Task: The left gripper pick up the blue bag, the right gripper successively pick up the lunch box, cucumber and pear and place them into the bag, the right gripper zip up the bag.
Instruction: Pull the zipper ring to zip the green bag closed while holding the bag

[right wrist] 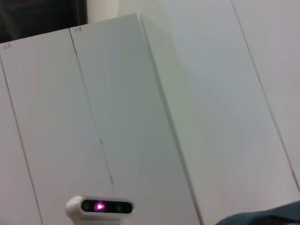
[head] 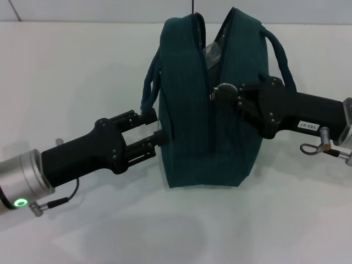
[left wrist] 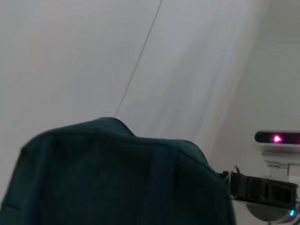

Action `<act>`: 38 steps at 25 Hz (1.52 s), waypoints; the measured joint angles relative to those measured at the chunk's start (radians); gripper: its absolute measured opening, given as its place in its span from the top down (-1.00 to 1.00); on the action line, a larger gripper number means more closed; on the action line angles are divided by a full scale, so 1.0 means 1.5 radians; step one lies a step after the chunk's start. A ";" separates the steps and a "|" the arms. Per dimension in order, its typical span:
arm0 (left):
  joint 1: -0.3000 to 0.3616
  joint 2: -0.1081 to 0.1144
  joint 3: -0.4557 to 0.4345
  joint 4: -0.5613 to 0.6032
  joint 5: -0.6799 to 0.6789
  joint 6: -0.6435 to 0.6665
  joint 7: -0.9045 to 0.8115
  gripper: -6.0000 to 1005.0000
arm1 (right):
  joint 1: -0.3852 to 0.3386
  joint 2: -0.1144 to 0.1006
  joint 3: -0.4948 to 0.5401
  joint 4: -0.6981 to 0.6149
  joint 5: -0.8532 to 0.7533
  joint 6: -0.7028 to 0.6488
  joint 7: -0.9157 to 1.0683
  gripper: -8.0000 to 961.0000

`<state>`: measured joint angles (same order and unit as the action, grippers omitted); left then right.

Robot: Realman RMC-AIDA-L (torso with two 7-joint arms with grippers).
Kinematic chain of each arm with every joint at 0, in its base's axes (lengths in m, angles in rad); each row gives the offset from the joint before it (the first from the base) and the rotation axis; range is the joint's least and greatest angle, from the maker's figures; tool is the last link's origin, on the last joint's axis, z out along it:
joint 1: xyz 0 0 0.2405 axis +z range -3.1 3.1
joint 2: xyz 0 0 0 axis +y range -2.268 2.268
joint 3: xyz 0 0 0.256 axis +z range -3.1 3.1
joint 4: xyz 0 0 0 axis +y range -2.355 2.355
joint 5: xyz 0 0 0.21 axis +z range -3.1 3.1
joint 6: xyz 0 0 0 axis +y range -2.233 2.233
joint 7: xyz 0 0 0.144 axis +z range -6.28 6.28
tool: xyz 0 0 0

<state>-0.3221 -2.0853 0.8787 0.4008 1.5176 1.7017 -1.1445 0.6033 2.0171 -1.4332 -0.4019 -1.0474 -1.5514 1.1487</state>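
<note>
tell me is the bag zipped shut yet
Not fully: the bag stands upright with a gap open along its top, something pale showing inside. The right gripper is at the zipper line, the left gripper at its side.

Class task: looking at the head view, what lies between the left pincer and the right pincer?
The blue bag stands between the left pincer and right pincer, seen in the head view.

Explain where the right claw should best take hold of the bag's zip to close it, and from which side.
Grip the zip pull on the blue bag, roughly where the right claw sits now, coming from the robot's right. The opening gapes farther along, so the seam runs away from the robot. The left claw braces the opposite side.
</note>
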 joint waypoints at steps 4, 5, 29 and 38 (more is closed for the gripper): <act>-0.014 -0.001 0.004 -0.017 0.004 0.000 0.008 -0.23 | 0.012 -0.002 0.000 -0.004 -0.001 -0.026 -0.004 0.96; -0.017 -0.001 0.008 -0.019 0.004 0.000 0.009 -0.23 | 0.013 -0.002 0.004 -0.007 0.002 -0.033 -0.005 0.96; -0.073 -0.004 0.041 -0.079 0.009 -0.060 0.042 -0.14 | 0.028 0.003 -0.017 -0.014 -0.007 -0.004 -0.011 0.96; -0.072 -0.005 0.041 -0.089 0.006 -0.067 0.118 0.15 | 0.032 0.003 -0.016 -0.013 -0.006 0.010 -0.011 0.96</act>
<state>-0.4305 -2.0925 0.9400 0.2673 1.5268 1.6014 -0.9675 0.6515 2.0216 -1.4571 -0.4212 -1.0559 -1.5361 1.1320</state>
